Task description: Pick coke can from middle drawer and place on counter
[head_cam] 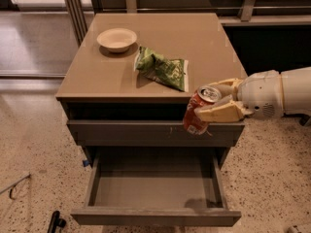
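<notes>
Fingers point(221, 113) clasp can point(195, 118), seemingly near bag point(163, 68).

No legible lettering on coke can point(192, 122) in gripper point(203, 103) beside the counter point(204, 42)
</notes>
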{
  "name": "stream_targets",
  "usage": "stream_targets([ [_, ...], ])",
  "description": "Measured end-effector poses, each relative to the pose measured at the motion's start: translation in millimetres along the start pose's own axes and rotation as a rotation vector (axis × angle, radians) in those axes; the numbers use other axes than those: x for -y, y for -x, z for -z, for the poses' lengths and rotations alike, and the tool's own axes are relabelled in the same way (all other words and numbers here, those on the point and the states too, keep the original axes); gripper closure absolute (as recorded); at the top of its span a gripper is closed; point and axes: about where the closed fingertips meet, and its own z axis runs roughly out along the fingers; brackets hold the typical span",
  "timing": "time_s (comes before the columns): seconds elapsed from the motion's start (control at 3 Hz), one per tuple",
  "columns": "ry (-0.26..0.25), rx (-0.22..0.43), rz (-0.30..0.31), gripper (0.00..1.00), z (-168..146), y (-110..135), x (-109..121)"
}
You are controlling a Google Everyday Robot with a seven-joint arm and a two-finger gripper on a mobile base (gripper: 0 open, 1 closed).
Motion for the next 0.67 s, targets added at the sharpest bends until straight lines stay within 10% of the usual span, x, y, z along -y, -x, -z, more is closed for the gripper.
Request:
stream_targets([
  [0.67, -0.007, -0.009, -0.011, 1.0, 3.3, 8.8, 6.9],
])
